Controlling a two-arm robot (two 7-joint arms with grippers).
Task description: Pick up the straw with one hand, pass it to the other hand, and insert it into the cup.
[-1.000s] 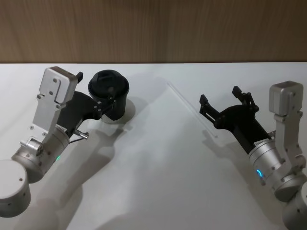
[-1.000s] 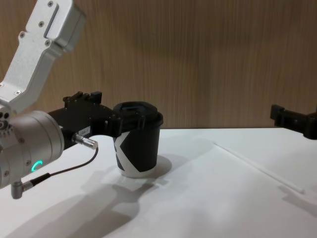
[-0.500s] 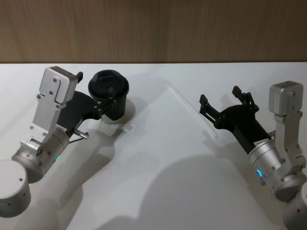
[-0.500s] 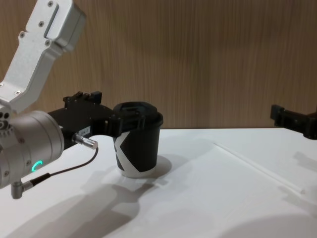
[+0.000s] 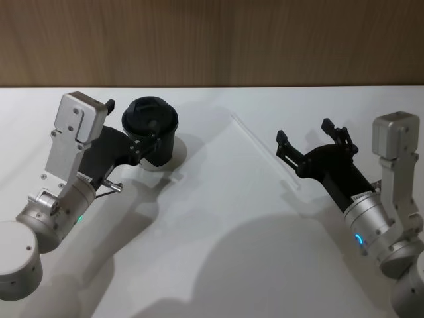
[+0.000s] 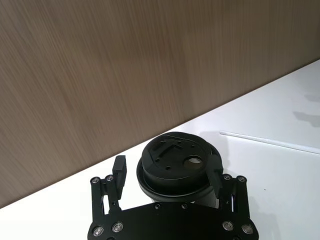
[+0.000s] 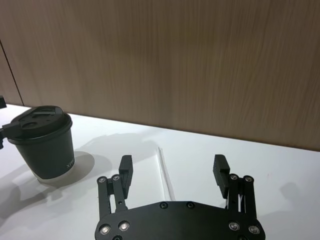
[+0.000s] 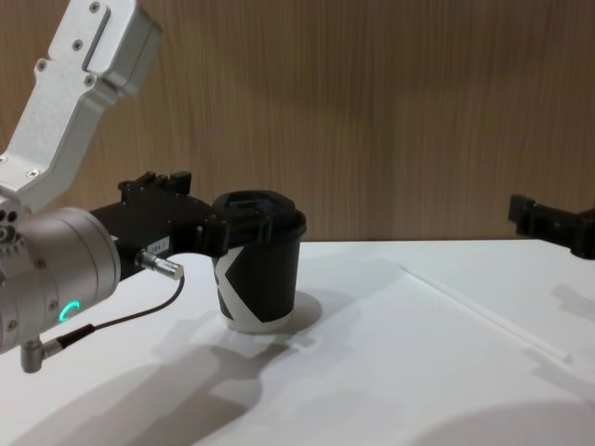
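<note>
Right now the straw (image 5: 255, 140) lies flat on the table (image 5: 218, 232), right of centre in the head view. The right gripper (image 5: 303, 131) hovers above its near end, jaws spread wide and not touching it. At upper left, the left gripper (image 5: 132, 121) stands wide around the lid of the upright cup (image 5: 151, 122).

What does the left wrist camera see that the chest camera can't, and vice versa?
Left wrist view: the top of the cup's lid with its round hole, and the left gripper's open fingers either side of it. Chest view: the cup's side with its white angular mark and white base rim, plus the green ring on the left wrist. Both: the cup, the left gripper at it, and the straw lying flat on the table.
</note>
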